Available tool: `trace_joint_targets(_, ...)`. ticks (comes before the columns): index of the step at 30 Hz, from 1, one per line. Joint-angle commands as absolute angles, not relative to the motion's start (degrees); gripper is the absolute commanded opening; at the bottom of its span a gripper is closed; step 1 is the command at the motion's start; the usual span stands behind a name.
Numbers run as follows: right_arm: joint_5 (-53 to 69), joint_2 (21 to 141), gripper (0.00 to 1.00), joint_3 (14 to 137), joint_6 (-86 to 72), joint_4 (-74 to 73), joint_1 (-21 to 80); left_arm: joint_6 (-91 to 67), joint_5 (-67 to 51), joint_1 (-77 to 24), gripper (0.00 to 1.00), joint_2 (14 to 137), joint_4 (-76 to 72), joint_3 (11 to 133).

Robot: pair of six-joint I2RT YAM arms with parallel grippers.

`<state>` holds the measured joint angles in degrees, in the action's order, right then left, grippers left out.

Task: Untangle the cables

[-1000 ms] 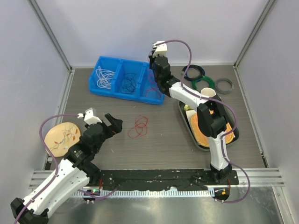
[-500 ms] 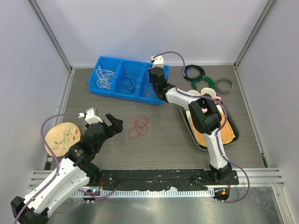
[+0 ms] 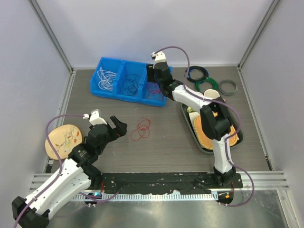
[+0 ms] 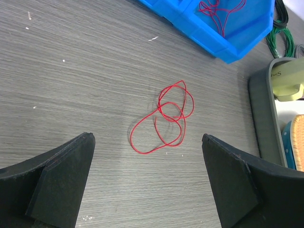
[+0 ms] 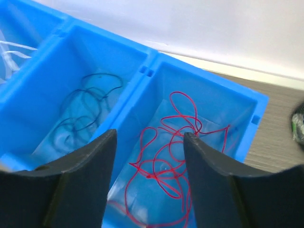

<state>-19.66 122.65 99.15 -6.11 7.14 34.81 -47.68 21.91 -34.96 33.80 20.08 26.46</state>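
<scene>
A loose red cable (image 3: 141,128) lies looped on the table; in the left wrist view this cable (image 4: 167,114) is just ahead of my open left gripper (image 4: 147,175), with nothing between the fingers. My left gripper (image 3: 118,127) sits a little left of it. A blue bin (image 3: 124,97) has three compartments holding white cables (image 3: 107,78), dark blue cables (image 3: 129,85) and red cables (image 3: 153,91). My right gripper (image 3: 154,78) hovers open over the right compartment. The red cables (image 5: 150,175) lie on the bin floor below the right gripper (image 5: 149,142), untouched.
Green (image 3: 207,84), dark (image 3: 197,72) and grey (image 3: 228,87) coiled rings lie at the back right. A black tray (image 3: 190,124) with a cup (image 3: 211,95) stands under the right arm. A round wooden plate (image 3: 61,140) is at the left. Walls enclose the table.
The right gripper dropped from above the bin down over its right compartment, then its jaws opened. The left arm crept slightly toward the loose red cable.
</scene>
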Motion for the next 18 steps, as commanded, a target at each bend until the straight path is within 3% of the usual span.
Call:
trace_joint_targets(1,-9.16,108.74,0.69,93.62,-3.87,6.15,35.24,-47.29,18.47,-34.72,1.00,35.24,16.26,27.95)
trace_joint_targets(4,-1.52,99.96,0.81,83.17,-4.83,7.81,35.16,-47.55,16.79,-34.72,1.00,37.34,15.12,27.86)
trace_joint_targets(10,14.58,87.72,0.83,62.68,-8.59,13.02,36.21,-49.74,14.94,-34.72,1.00,40.16,15.73,28.39)
trace_joint_targets(13,10.04,86.40,0.83,57.58,-12.20,12.05,40.06,-51.15,15.73,-34.72,1.00,40.17,16.08,27.78)
trace_joint_targets(18,-15.35,88.41,0.83,56.86,-13.35,7.57,51.14,-53.08,18.72,-34.72,1.00,38.15,19.42,27.51)
